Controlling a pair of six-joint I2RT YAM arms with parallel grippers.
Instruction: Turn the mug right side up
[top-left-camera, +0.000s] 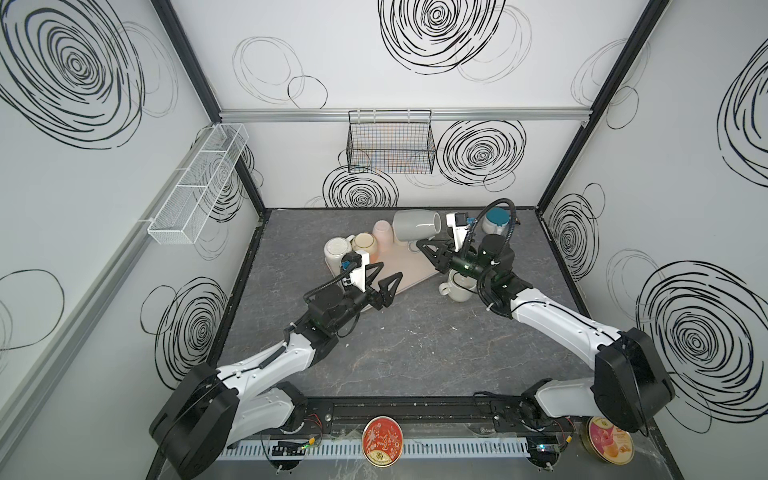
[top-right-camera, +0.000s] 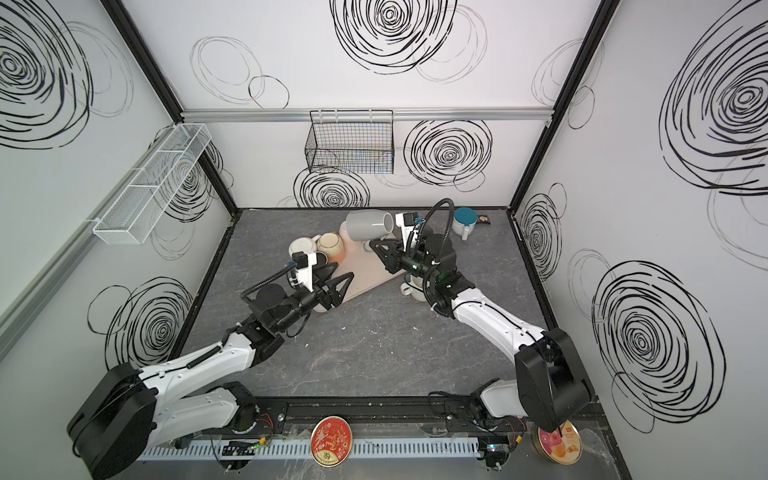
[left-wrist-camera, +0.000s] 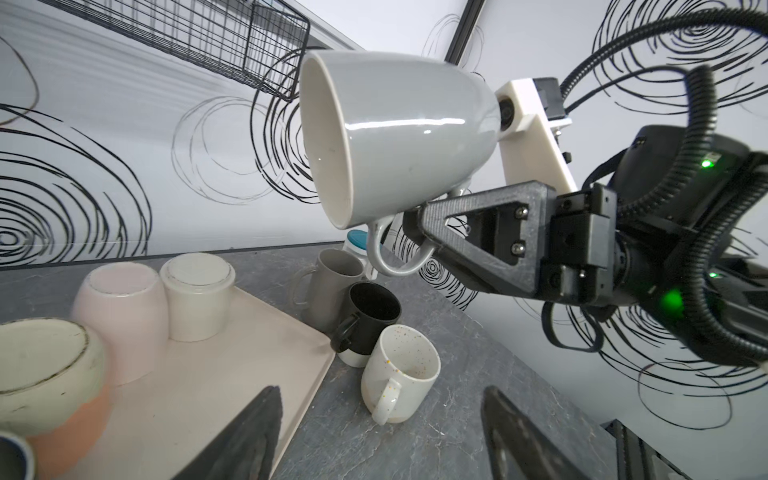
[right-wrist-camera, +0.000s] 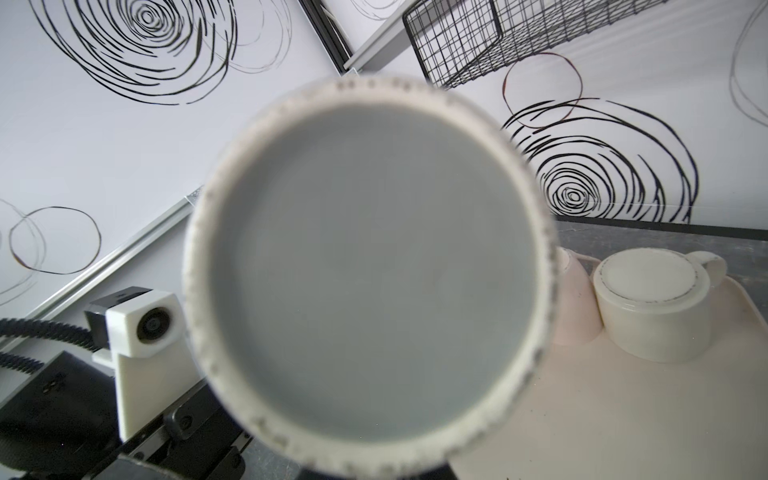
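Aloft, the grey mug (left-wrist-camera: 395, 137) lies sideways, handle in right claw (left-wrist-camera: 415, 235).

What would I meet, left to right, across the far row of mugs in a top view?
Upturned cream mug → beige mug → pink mug → grey mug, held sideways by the right tool → teal-topped cup.

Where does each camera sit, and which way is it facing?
Top views: high at the front, looking down on the table; both arms show, right gripper holding the grey mug by its handle.
Left wrist: left arm, looking past the open left gripper at the grey mug.
Right wrist: right arm, facing the mug's base; the left arm's camera shows.
Shared: both wrist views show the tray.
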